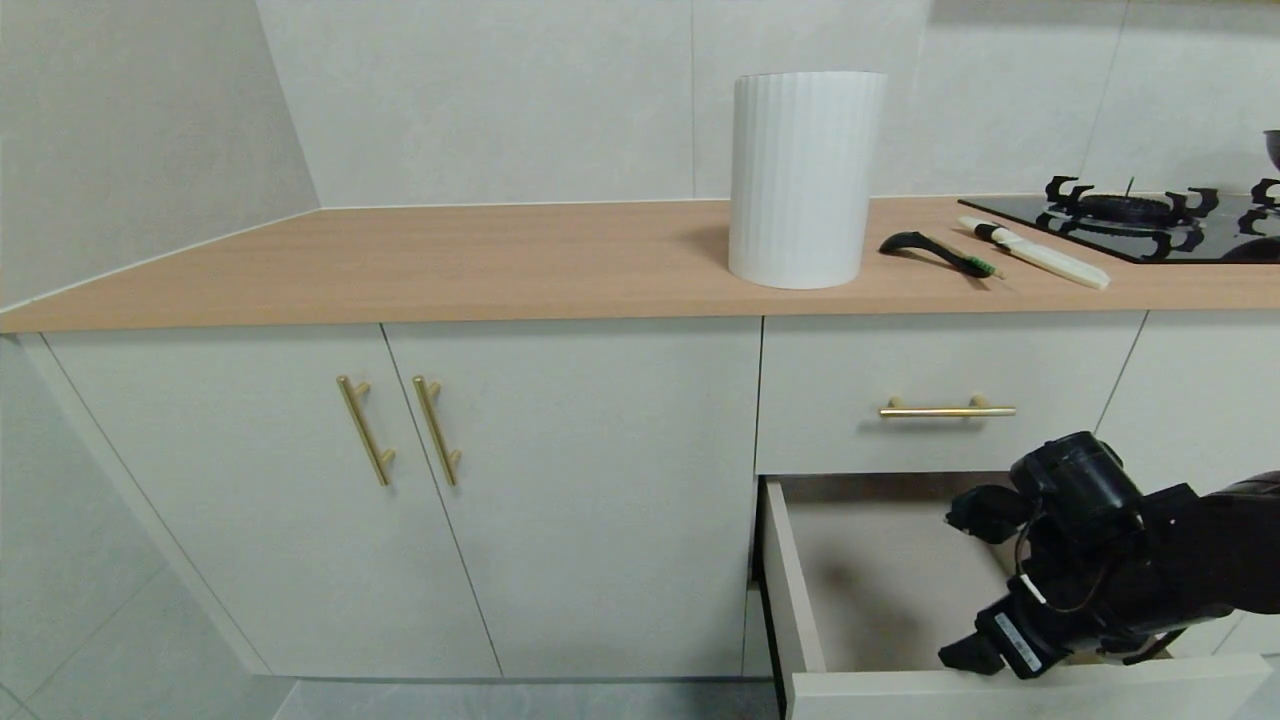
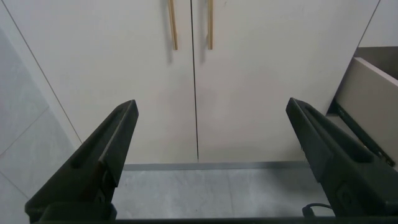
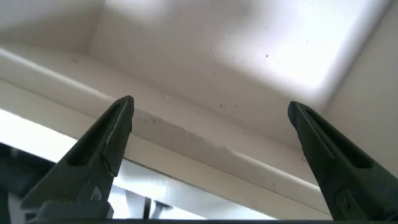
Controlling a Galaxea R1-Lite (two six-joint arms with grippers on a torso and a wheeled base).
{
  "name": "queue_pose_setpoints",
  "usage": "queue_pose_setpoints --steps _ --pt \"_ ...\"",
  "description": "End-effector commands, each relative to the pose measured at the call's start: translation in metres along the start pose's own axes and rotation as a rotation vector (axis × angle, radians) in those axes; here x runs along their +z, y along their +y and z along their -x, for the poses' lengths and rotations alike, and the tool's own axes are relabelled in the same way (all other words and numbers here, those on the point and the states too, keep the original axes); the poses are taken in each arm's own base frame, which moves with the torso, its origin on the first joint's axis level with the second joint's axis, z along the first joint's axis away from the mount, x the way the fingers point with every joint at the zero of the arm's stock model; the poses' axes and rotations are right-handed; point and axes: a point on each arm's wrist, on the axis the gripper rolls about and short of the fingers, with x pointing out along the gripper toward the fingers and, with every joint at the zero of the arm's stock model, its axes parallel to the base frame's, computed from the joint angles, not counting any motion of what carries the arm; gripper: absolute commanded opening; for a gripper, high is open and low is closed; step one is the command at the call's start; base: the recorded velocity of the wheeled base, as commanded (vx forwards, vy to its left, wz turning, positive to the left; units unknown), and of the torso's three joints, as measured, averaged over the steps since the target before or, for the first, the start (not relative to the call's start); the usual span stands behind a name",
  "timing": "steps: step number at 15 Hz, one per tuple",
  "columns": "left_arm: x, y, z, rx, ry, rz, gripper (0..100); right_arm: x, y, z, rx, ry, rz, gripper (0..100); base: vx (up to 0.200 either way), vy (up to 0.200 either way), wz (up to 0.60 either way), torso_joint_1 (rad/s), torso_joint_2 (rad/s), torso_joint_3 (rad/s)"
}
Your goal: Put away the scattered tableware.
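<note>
Though seemingly over drawer front (image 1: pixel 1000 695), right claw (image 3: pixel 210 106) agape.

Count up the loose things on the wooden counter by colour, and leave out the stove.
White or cream: 2 (tall ribbed white cylindrical container, long cream-white utensil with a dark band)
Black: 1 (black curved utensil with a green tip)
Total: 3

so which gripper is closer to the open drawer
Right. The right gripper hangs open just above the open drawer, by its front panel. The left gripper is open off to the side, low before the double cabinet doors.
</note>
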Motion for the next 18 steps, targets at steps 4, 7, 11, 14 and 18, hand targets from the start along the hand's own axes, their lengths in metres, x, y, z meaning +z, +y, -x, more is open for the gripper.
queue_pose_setpoints --steps 4,7,11,14,18 --pt "0.000 0.000 0.000 0.001 0.000 0.000 100 -0.010 0.019 0.011 0.033 0.080 0.093 100 0.000 0.000 0.00 0.000 0.00 0.000" --pt "0.000 0.000 0.000 0.001 0.000 0.000 100 -0.018 0.035 0.017 0.058 0.154 0.161 100 0.000 0.000 0.00 0.000 0.00 0.000" --pt "0.000 0.000 0.000 0.001 0.000 0.000 100 -0.031 0.051 0.025 0.016 0.234 0.247 100 0.000 0.000 0.00 0.000 0.00 0.000" --pt "0.000 0.000 0.000 0.001 0.000 0.000 100 -0.028 0.053 0.025 -0.015 0.228 0.257 100 0.000 0.000 0.00 0.000 0.00 0.000" --pt "0.000 0.000 0.000 0.001 0.000 0.000 100 0.004 0.043 0.040 -0.048 0.093 0.035 100 0.000 0.000 0.00 0.000 0.00 0.000"
